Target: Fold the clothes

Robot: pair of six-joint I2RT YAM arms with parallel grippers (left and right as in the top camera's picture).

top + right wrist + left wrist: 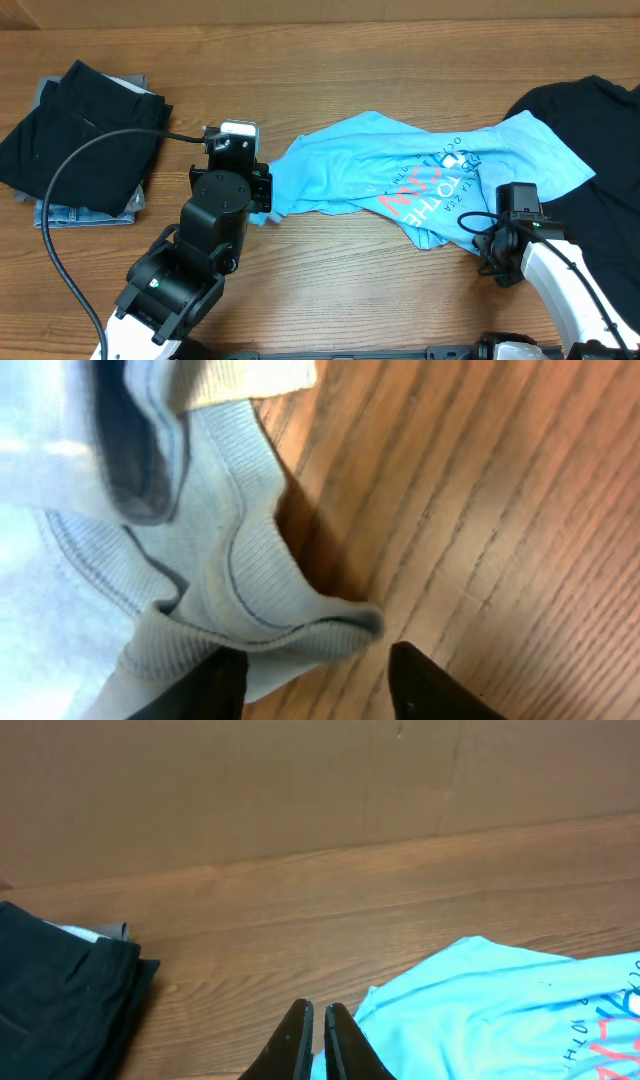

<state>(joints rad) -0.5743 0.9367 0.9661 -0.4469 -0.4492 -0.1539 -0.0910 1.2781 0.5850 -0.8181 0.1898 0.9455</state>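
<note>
The light blue T-shirt (400, 170) lies crumpled across the middle of the wooden table, with pink and white lettering facing up. My left gripper (262, 188) is high above the table, near the shirt's left edge. In the left wrist view its fingers (318, 1012) are pressed together with blue cloth (500, 1010) showing between their bases. My right gripper (500, 225) is over the shirt's lower right part. In the right wrist view its fingers (315, 660) are open, and the shirt's ribbed collar (250, 610) lies between them on the wood.
A black garment (600, 150) lies at the right edge, touching the shirt. A pile of folded dark clothes (80, 130) on jeans sits at the far left, also seen in the left wrist view (60, 1000). A black cable (60, 190) loops off the left arm.
</note>
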